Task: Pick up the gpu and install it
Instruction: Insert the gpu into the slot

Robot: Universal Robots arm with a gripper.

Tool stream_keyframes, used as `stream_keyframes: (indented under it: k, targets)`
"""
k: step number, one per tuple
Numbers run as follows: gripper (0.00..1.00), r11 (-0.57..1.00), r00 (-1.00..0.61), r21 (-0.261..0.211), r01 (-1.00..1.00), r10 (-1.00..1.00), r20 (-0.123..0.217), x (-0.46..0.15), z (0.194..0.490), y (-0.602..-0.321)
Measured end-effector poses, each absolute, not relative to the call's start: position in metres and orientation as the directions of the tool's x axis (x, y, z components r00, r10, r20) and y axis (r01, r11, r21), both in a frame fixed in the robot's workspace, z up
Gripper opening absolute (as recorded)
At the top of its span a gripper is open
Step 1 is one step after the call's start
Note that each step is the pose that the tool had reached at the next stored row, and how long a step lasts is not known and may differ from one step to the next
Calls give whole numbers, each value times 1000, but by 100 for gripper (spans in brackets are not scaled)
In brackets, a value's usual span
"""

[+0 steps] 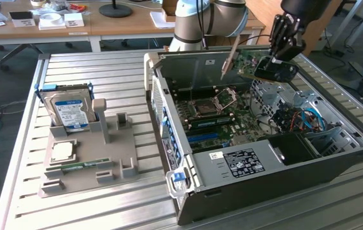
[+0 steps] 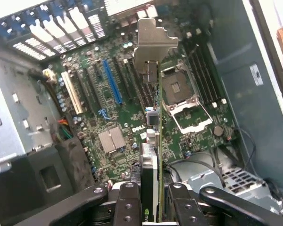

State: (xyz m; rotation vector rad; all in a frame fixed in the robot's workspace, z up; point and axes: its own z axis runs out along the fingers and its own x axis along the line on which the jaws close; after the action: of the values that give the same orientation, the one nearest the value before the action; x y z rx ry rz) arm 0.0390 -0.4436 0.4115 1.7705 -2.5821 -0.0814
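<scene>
Claw grips gpu over open case; motherboard inside.

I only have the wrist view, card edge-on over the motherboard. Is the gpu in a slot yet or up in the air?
Observer: Up in the air. The end effector holds the gpu above the open case, clear of the motherboard.
Operator: What's outside the case?
Observer: A grey fixture at the exterior view's left, with a blue-labelled hard drive standing in it.
Operator: Anything else there?
Observer: A narrow green RAM stick lying flat in that fixture.
</scene>
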Motion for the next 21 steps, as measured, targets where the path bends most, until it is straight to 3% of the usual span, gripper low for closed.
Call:
stream_keyframes:
  k: [13,21]
  targets:
    - [27,132,-133,47,-990,-991,-18,39,411,-444]
    - [27,87,-87,45,-995,-996,-17,39,411,-443]
